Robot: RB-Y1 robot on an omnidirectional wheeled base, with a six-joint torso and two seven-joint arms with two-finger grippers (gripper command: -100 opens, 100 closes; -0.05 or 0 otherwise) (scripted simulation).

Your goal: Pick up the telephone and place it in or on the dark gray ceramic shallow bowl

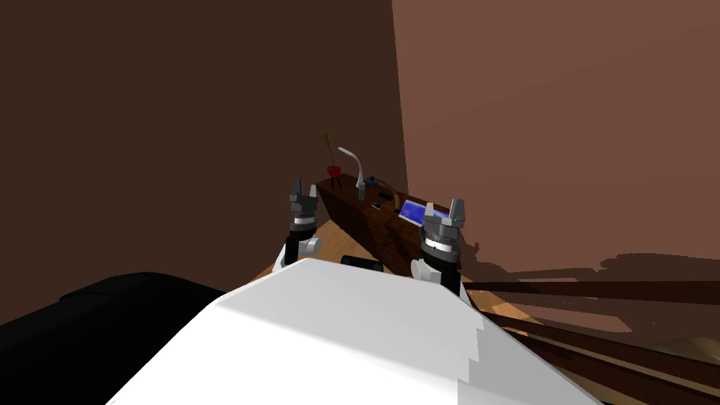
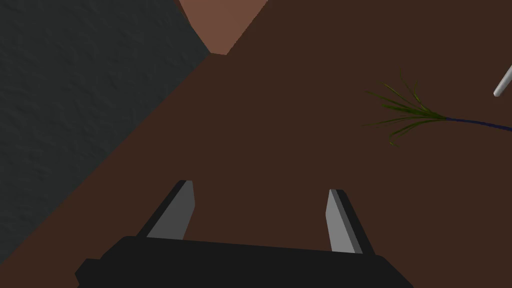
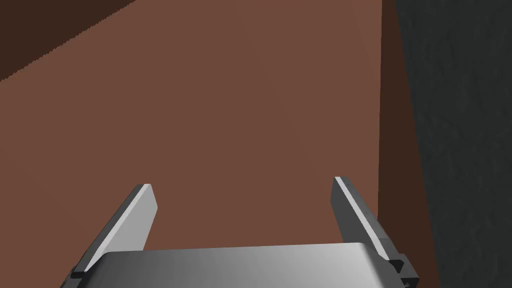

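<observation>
A long dark brown desk [image 1: 365, 218] stands in the room's corner, some way ahead of me. On its top lie several small dark things; one small flat piece [image 1: 376, 205] may be the telephone, and I cannot tell which is the bowl. My left gripper [image 1: 304, 188] is raised in front of the desk's left end, open and holding nothing; its wrist view shows the open fingers [image 2: 172, 212] against the brown wall. My right gripper [image 1: 444, 211] hangs before the desk's right end, also open and holding nothing, with one of its fingers [image 3: 131, 220] before the wall.
On the desk stand a red-potted plant [image 1: 332, 169] with thin green leaves [image 2: 405, 112], a white bent lamp [image 1: 355, 169] and a flat blue panel [image 1: 415, 211]. Brown walls meet behind the desk. Dark wooden rails [image 1: 598, 337] run along the floor at right. A black area [image 1: 84, 316] lies at lower left.
</observation>
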